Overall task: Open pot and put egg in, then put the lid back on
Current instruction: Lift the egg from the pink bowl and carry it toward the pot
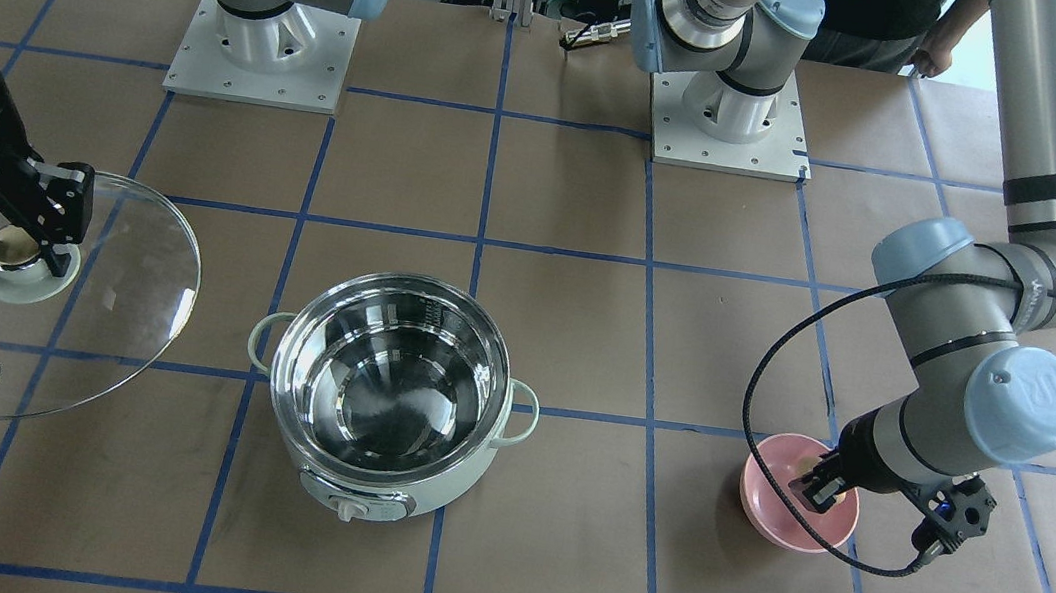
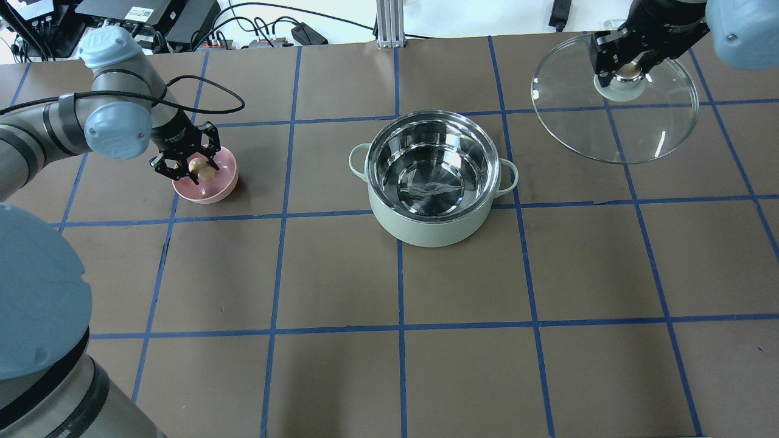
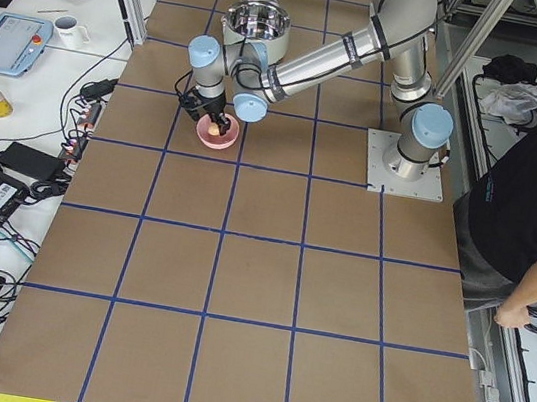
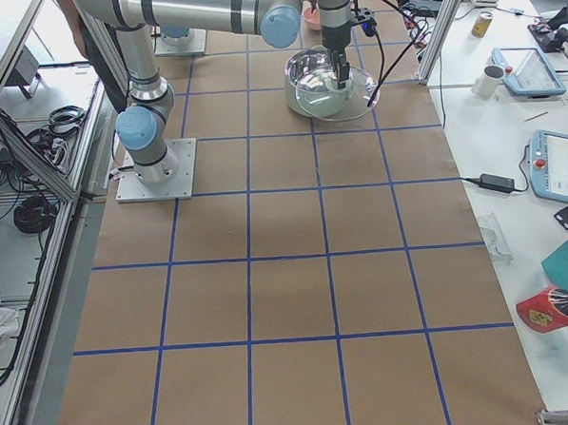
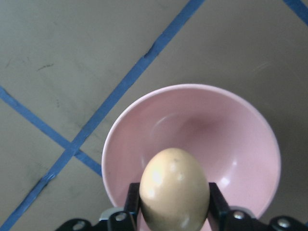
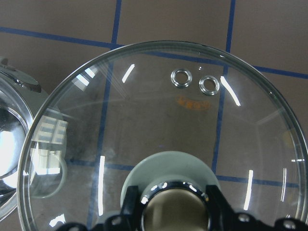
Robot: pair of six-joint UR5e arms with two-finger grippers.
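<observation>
Clamped in the left jaws, the smooth egg (image 5: 174, 190) may slip and crack before reaching the pot (image 2: 426, 230); the right jaws are clamped on the lid (image 2: 614, 129).

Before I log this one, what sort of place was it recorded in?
Probably a robotics lab rather than a kitchen: robot arms bolted to steel plates on a paper-covered table gridded with blue tape, with control tablets and cables on side benches.

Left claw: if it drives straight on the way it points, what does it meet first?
Probably the pink bowl: the left claw, shut on the egg, points down into it. Depth is unclear.
</observation>
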